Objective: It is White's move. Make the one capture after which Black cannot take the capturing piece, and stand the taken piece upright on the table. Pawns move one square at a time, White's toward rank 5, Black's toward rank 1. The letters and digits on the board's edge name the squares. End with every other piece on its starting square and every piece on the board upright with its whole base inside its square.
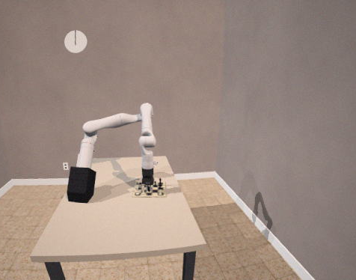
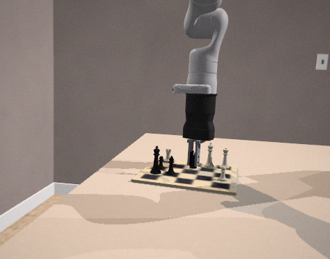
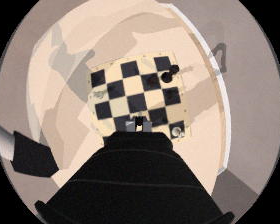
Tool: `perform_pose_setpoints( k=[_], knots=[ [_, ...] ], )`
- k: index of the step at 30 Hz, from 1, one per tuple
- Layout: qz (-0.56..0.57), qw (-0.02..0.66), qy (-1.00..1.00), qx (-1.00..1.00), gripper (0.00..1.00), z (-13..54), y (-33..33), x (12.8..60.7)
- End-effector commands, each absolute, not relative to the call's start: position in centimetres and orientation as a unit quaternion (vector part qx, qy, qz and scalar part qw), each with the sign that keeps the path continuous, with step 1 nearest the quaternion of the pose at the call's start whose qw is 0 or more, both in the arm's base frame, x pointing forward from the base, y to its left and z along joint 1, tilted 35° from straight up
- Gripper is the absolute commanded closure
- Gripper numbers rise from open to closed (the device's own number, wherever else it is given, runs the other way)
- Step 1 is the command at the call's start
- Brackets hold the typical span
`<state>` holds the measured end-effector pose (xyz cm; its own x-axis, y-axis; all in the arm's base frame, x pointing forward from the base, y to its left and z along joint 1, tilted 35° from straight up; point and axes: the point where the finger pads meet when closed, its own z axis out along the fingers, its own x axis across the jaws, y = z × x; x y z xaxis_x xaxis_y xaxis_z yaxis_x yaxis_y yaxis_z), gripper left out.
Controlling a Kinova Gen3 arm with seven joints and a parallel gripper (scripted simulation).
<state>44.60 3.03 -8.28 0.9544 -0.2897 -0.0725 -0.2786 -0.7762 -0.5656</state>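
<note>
Although the exterior view shows the small checkered chessboard (image 2: pixel 186 180) whole, the tall black king-like piece (image 2: pixel 156 160) at its nine o'clock edge half hides a shorter black pawn (image 2: pixel 161 162) behind it. Toward centre, the black-bodied two-finger gripper (image 2: pixel 193 154) stands vertical, jaws nearly shut on a small dark chess piece (image 2: pixel 193 160) (kind unclear, fingers cover its sides). At three o'clock stand three white pieces (image 2: pixel 209 156). Board letters are unreadable.

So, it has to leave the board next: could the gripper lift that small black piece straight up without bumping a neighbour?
Probably yes. The gripper is shut on the small black piece; the white king and black pieces stand apart from it, nothing overhead.
</note>
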Motion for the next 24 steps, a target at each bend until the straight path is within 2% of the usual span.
perform_pose_setpoints(
  k=[1,15,24],
  knots=[
    [-0.011,0.298,0.151,-0.942,1.0,-8.1,2.9,44.7],
    [-0.011,0.298,0.151,-0.942,1.0,-1.0,-1.9,43.8],
    [-0.011,0.298,0.151,-0.942,1.0,-0.2,-2.5,43.6]
  ],
)
